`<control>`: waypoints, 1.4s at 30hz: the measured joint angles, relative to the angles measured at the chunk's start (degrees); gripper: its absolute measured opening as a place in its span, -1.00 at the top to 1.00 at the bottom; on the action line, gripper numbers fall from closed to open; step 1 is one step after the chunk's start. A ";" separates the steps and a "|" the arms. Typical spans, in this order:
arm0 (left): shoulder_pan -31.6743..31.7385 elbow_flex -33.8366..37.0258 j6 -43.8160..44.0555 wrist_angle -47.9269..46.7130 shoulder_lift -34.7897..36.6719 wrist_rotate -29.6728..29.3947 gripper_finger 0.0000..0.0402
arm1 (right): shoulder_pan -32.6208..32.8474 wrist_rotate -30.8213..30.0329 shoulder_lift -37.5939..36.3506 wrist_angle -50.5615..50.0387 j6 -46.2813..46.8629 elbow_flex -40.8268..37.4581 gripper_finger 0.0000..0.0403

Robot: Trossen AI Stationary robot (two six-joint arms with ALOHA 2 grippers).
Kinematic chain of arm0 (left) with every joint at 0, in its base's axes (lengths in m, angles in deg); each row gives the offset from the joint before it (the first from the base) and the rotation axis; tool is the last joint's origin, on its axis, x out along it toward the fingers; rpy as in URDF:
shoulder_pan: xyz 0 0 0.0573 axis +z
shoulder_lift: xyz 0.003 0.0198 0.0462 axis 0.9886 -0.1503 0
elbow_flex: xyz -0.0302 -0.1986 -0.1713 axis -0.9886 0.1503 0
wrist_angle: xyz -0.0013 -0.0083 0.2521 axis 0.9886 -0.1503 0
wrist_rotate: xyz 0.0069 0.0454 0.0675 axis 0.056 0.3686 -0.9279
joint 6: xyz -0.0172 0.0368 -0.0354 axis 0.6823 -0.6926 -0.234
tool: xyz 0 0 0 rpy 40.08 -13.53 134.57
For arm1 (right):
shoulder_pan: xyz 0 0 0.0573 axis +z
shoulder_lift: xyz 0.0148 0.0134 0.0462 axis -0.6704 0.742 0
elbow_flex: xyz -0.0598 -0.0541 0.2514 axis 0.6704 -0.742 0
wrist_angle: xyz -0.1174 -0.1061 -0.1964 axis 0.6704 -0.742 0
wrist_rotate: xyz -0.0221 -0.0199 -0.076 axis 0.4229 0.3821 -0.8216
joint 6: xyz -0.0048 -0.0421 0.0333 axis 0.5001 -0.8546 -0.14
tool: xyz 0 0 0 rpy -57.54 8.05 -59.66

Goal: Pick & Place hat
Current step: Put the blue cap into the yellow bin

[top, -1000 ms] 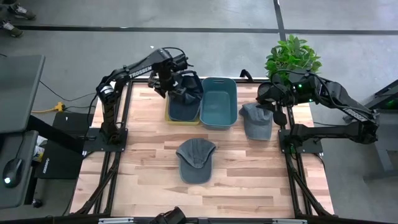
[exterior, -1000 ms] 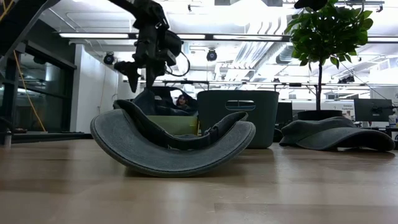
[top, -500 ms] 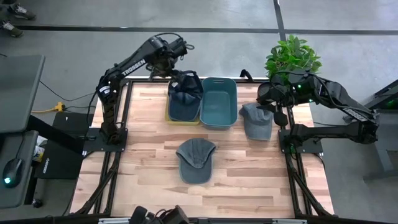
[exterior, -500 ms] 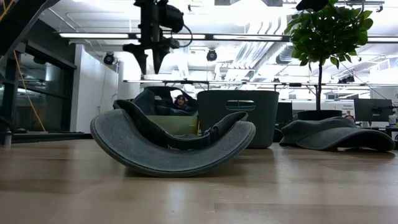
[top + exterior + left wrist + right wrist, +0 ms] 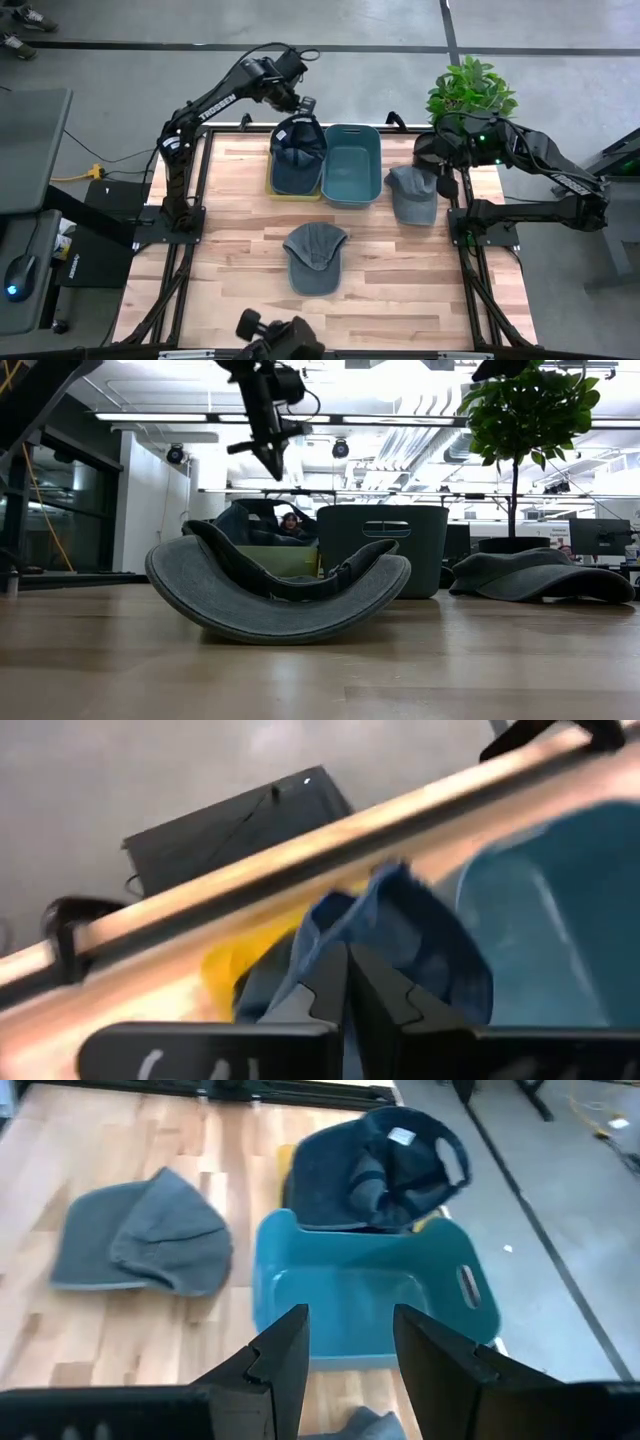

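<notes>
A dark blue hat lies in the yellow bin at the far side, its far end propped over the bin's far rim. Beside it stands a teal bin. One grey hat lies at the table's middle, another grey hat at the right. My left gripper hangs shut above the blue hat's far end, clear of it. My right gripper hovers open above the right grey hat, facing the bins.
A potted plant stands at the far right corner. A dark object shows at the table's near edge. A person is seen far behind the bins. Bare wood lies left of the middle hat.
My left gripper has risen from just over the blue hat in the yellow bin, gone toward the far edge, tipped, and shut its fingers on nothing. The hat stays in the bin.
</notes>
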 joint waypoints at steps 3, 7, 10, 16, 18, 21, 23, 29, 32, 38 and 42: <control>0.93 0.02 0.02 3.74 -2.18 0.79 0.98 | -0.02 -1.63 0.04 0.92 2.84 0.00 0.29; 2.15 0.02 0.08 6.57 -4.83 0.95 0.99 | -0.02 -1.98 0.07 2.64 4.75 0.00 0.29; 2.53 0.08 0.24 7.63 -6.89 -1.29 0.99 | 0.00 -2.99 0.04 3.68 6.82 0.00 0.29; 3.76 0.04 -0.40 8.43 -8.92 4.77 1.00 | 0.01 -4.85 0.05 3.63 10.22 0.00 0.29; 3.77 0.15 -1.54 8.11 -9.26 7.85 1.00 | -0.02 -5.33 0.07 3.62 10.91 0.00 0.29; 3.48 0.00 -2.44 7.09 -8.85 9.48 1.00 | 0.01 -5.35 0.04 3.60 11.33 0.00 0.29; 3.43 0.04 -3.43 5.67 -8.90 9.34 1.00 | 0.01 -6.18 0.06 3.65 11.49 0.00 0.29; 2.55 0.04 -6.38 2.16 -8.95 11.77 1.00 | -0.02 -8.01 0.07 3.71 11.79 -0.04 0.29; 1.74 0.04 -8.20 -1.26 -8.96 11.85 1.00 | 0.01 -8.28 0.07 3.71 11.81 -0.07 0.29; -0.32 0.07 -9.03 -1.76 -8.96 10.09 1.00 | 0.01 -8.32 0.07 3.71 11.88 -0.07 0.29; -2.33 0.07 -9.64 -4.52 -8.96 10.99 1.00 | -0.02 -8.32 0.07 3.69 12.42 -0.07 0.29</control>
